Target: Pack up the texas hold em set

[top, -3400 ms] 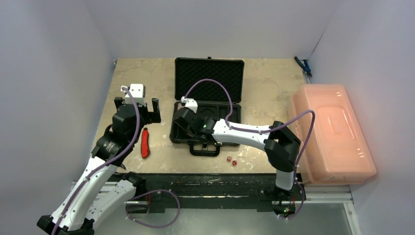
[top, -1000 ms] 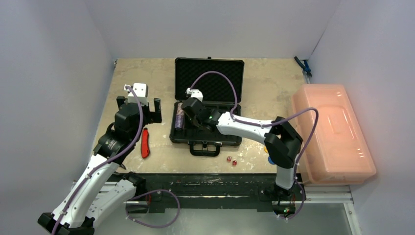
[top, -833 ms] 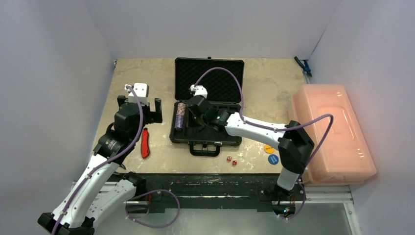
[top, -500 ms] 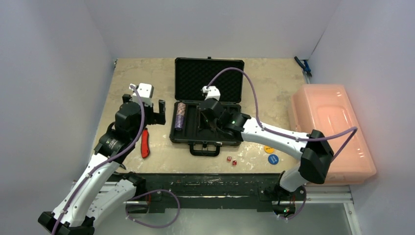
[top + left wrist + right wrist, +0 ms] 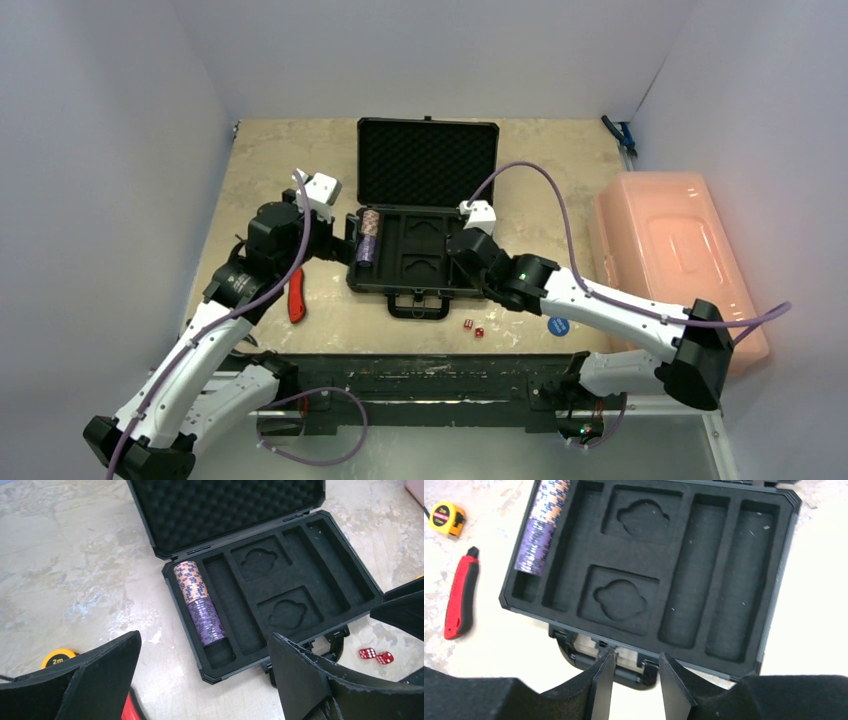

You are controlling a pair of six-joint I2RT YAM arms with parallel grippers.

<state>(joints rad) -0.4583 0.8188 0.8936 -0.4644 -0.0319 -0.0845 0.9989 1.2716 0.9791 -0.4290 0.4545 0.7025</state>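
1. Left wrist view: our left pincer hangs wide open, holding nothing, over the one black briefcase, which lies open below it.
2. One row of chips, peach then purple, lies on its side in an end slot of the tray, framed between that pincer's fingers. We count four long slots and two shaped recesses.
3. Two red dice sit side by side on the table near the case's handle, just past one finger.
4. Our right pincer has its jaws a little apart with nothing between them, above the handle.
5. One red-handled knife and one yellow tape measure lie outside the case, off to the chip side of this pincer.
6. One blue disc lies beside the right arm, behind its pincer. One pink bin sits well apart from both pincers.
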